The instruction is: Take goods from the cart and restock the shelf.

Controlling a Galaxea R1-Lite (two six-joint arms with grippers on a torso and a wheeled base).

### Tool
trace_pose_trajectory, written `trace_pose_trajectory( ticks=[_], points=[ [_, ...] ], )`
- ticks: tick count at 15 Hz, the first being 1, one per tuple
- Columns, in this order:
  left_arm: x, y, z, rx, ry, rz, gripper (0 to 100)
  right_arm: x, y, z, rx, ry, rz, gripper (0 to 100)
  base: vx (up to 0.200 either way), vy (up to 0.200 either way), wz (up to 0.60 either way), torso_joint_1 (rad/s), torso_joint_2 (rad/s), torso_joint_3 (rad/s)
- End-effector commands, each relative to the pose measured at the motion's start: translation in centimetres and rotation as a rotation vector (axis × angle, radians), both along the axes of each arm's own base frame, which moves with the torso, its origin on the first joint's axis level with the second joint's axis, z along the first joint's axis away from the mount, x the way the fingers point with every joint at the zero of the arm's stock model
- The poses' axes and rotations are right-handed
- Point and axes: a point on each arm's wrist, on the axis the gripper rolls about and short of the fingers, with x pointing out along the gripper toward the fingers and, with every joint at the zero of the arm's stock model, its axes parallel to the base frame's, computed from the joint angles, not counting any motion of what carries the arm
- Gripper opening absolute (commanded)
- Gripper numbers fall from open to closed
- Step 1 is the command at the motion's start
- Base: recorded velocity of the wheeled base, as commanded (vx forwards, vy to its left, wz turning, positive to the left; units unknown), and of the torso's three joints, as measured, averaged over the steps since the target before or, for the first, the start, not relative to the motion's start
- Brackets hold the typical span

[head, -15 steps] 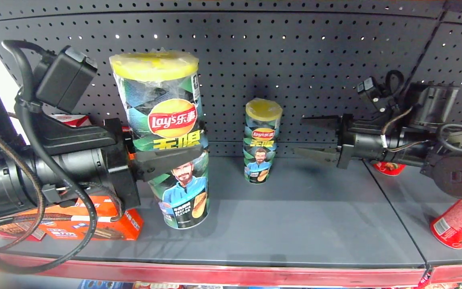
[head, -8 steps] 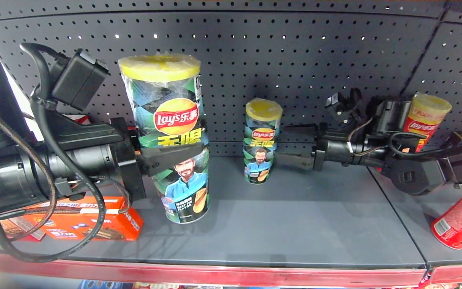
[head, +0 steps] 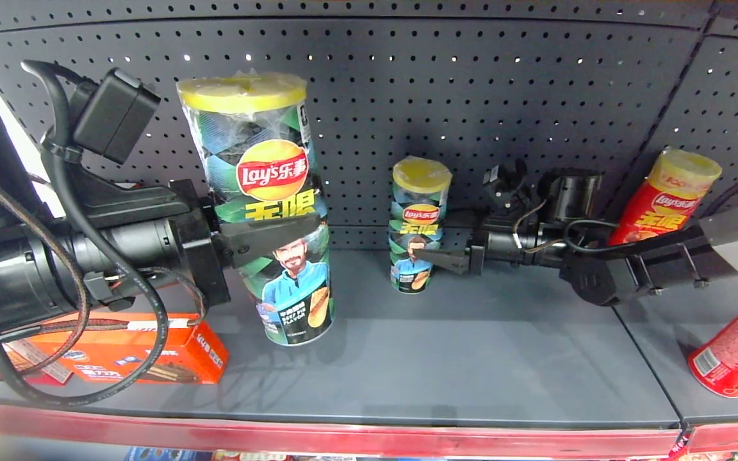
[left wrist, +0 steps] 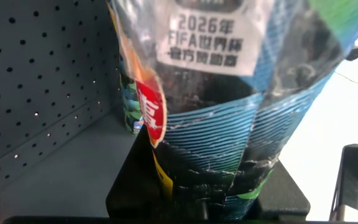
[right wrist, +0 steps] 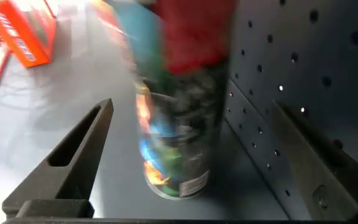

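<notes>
Left gripper (head: 308, 230) is clenched on the tall green can (head: 266, 179), across its middle. One black finger crosses the front of the label; the other is hidden behind the can. The can leans slightly and sits over the left part of the grey shelf (head: 471, 358). I can't tell whether its base touches the deck.

Its label carries a red-and-yellow oval logo, yellow characters and a man in a blue shirt. It has a yellow lid under crinkled clear wrap. In the left wrist view the can (left wrist: 229, 124) is cut off at both ends, with a white printed patch up top.

Right gripper (head: 432, 234) is released, its fingers standing either side of the small green can (head: 419, 224). That can stands upright at the back against the pegboard (head: 471, 96) and has the same label design. In the right wrist view the can (right wrist: 179, 137) sits between the spread fingers (right wrist: 73, 162). It is blurred, its top is cut off, and no contact is visible.

An orange box (head: 151, 349) lies at the front left, partly behind cables. A red can with a yellow lid (head: 670, 198) leans at the back right. Another red can (head: 734, 352) is cut off by the edge.
</notes>
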Motion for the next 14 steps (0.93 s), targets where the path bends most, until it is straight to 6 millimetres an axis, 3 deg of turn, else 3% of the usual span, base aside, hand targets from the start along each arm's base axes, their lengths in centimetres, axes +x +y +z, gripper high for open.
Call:
trace_pose_trajectory(
  ticks=[1,10,11,14],
  points=[
    [0.1,-0.1,0.0,0.001,0.002,0.0,0,1.2,0.6,-1.4,-0.005,0.018,0.004,100,0.0,0.0,0.0,0.0,0.0,0.0],
    [0.6,-0.2,-0.5,0.0,0.003,0.004,0,2.9,1.7,-1.9,0.009,-0.015,0.015,100,0.0,0.0,0.0,0.0,0.0,0.0],
    [0.6,-0.2,-0.5,0.0,0.003,0.002,0,2.8,1.8,-2.0,0.009,-0.012,0.015,0,0.0,0.0,0.0,0.0,0.0,0.0],
    [0.6,-0.2,-0.7,0.003,0.009,0.002,0,2.5,1.8,-1.7,0.009,-0.009,0.016,0,0.0,0.0,0.0,0.0,0.0,0.0]
  ],
)
